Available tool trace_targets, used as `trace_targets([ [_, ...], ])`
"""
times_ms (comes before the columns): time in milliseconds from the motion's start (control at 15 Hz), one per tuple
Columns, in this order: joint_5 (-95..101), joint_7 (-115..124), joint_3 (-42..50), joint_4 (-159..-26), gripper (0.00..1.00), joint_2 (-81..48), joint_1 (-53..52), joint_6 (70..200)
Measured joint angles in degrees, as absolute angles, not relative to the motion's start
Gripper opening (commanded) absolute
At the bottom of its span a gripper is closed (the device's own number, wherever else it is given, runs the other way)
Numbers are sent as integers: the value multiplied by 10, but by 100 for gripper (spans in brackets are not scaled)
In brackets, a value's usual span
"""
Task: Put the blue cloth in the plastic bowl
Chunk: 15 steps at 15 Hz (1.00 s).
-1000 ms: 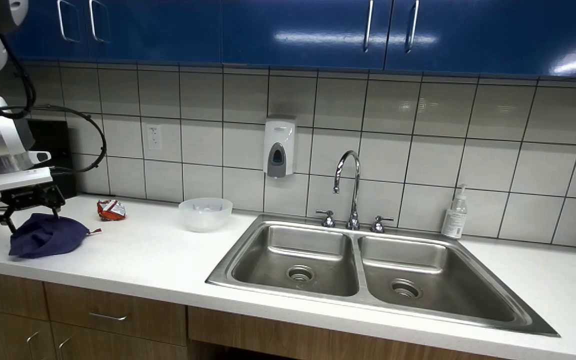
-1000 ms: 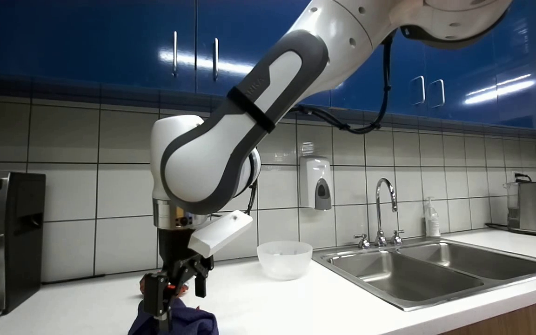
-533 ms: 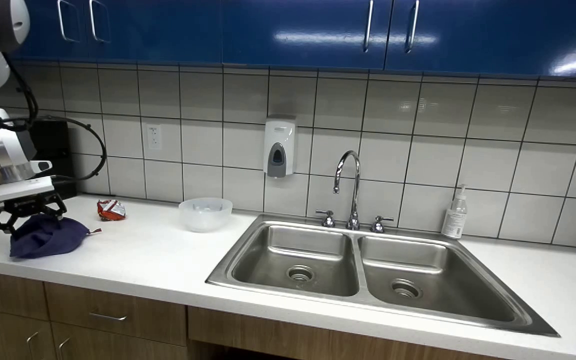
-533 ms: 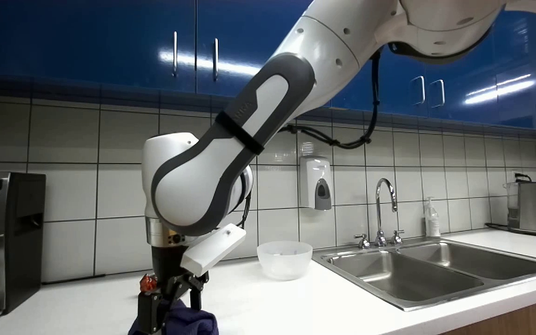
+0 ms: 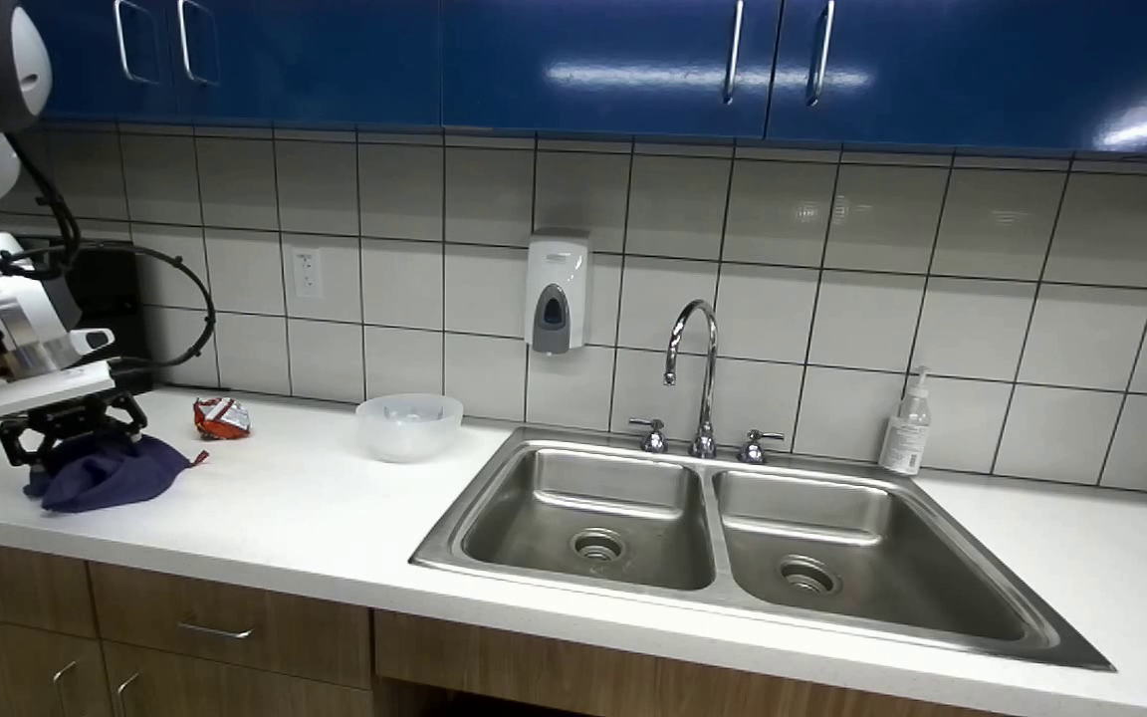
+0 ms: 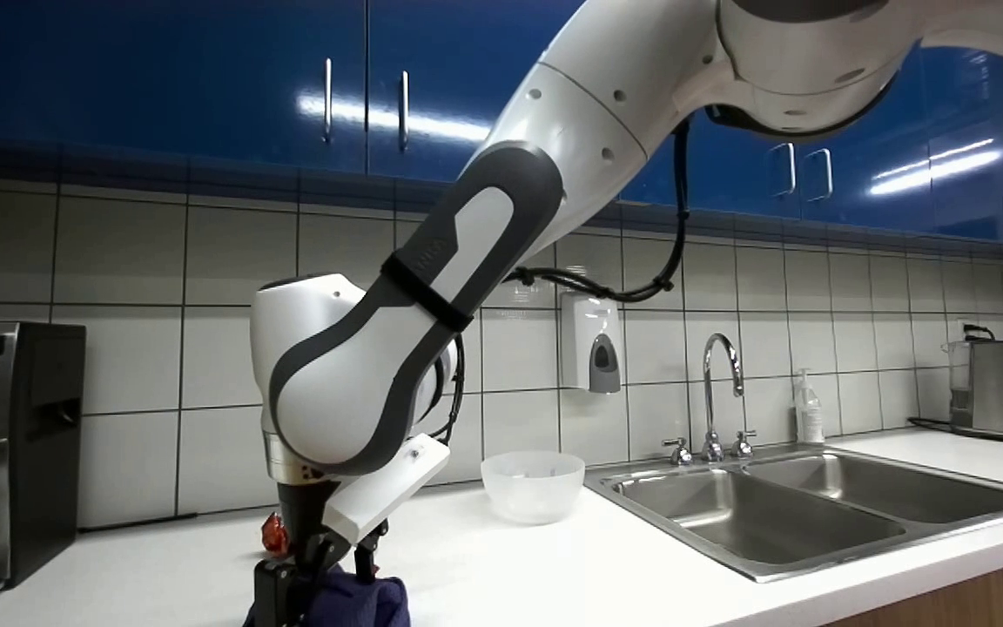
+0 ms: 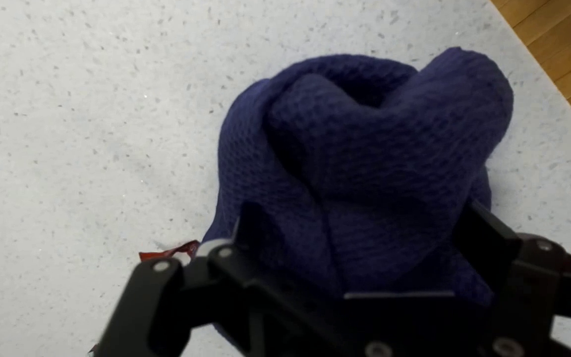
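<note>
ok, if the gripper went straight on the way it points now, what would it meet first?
The cloth, bunched between the open jaws of the gripper. Next, probably the counter beneath; the cloth hides how close that is.

White-and-grey jointed robot arm (image 6: pixel 467 270) — faint lettering on its dark grey band (image 6: pixel 437 254), partly legible as "NKA"; clear plastic pump bottle (image 5: pixel 909 424) — white paper-like label (image 5: pixel 902 444), print too small to read; white-and-grey plastic wall dispenser (image 5: pixel 556 291), small marking, illegible.
</note>
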<state>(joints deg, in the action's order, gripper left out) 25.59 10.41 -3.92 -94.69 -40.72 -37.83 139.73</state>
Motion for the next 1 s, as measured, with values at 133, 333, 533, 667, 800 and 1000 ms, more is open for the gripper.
trace_targets([
  [133, 256, 108, -32, -939, 74, -413, -385, 1397],
  [333, 256, 109, -26, -933, 50, -416, -391, 1397],
  [533, 256, 109, -22, -929, 27, -418, -395, 1397],
  [667, 256, 109, -21, -928, 11, -419, -396, 1397],
  [800, 256, 109, -20, -928, 0, -420, -397, 1397],
  [1000, 256, 112, -17, -928, 2, -420, -397, 1397],
])
